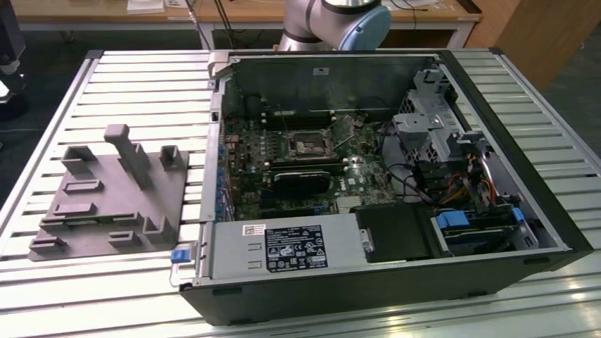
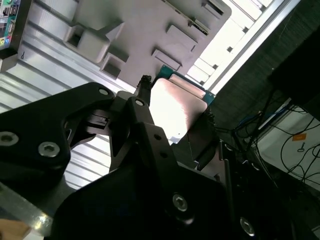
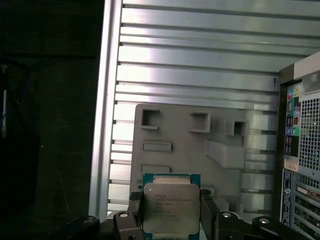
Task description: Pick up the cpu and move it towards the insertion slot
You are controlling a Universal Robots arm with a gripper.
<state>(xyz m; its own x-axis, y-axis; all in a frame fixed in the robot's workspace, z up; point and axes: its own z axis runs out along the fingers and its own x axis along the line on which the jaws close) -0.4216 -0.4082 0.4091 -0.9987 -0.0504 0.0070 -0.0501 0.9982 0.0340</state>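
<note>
Pinching the cpu [image 3: 171, 209] by opposite edges, the hand [image 2: 175, 111], chip centred, grey fixture plate [image 3: 200, 145] beyond.

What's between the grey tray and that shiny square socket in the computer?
In the exterior view: a strip of slatted table, the case wall, then motherboard parts, between tray and socket.

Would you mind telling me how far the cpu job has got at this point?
Done: the pick-up. The gripper is shut on the cpu, held off the grey fixture in both wrist views. In hand: the carry. Left: reaching the insertion slot, which shows its dark centre inside the computer case.
</note>
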